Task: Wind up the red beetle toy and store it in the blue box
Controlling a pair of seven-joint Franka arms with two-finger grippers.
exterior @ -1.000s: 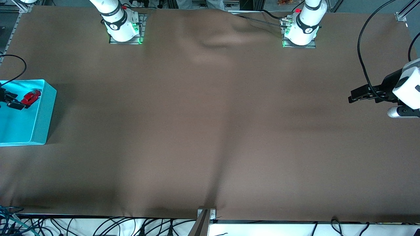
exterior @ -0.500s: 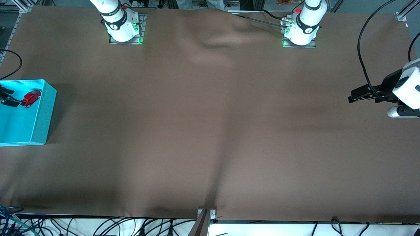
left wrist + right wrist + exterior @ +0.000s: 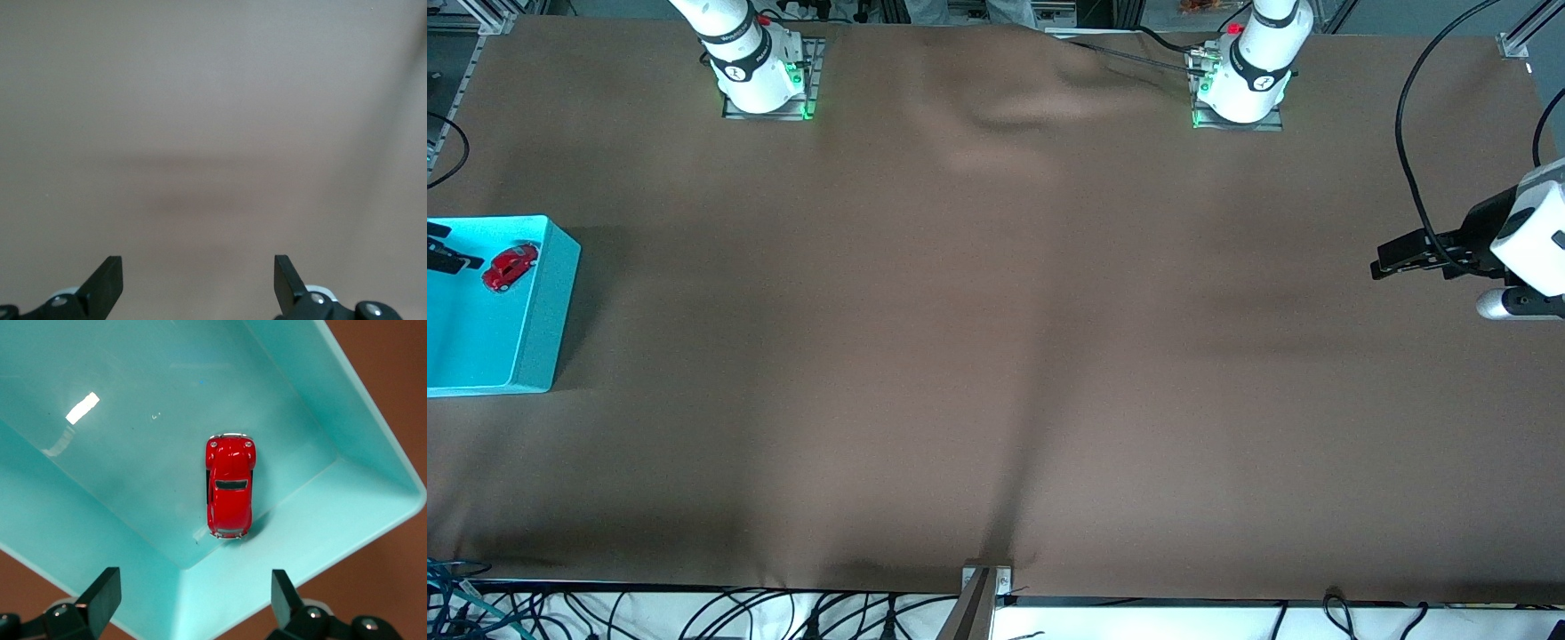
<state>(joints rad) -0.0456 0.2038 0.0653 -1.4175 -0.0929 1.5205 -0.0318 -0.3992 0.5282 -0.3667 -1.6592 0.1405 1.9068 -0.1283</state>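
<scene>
Two grippers are in sight, and neither has anything in it. Over at the right arm's end of the table, the right gripper [image 3: 190,597] hangs above the blue box [image 3: 532,342] with its fingers [image 3: 103,590] spread wide and nothing between them; from the high camera only its dark tip [image 3: 445,253] shows, at the edge of the picture, over the box's interior. Just under it, the red beetle toy [image 3: 229,488] sits on its wheels on the box floor, free of the fingers, tucked into the corner where two sloped walls meet. From across the table the toy [image 3: 510,266] is close to the box wall that faces the middle of the table, in the part of the box nearer the robots' bases. The box stands on the brown table cover [image 3: 996,356]. Well apart from all this, the left gripper [image 3: 1387,258] waits over bare cloth at the left arm's end, fingers [image 3: 107,283] likewise parted and empty.
</scene>
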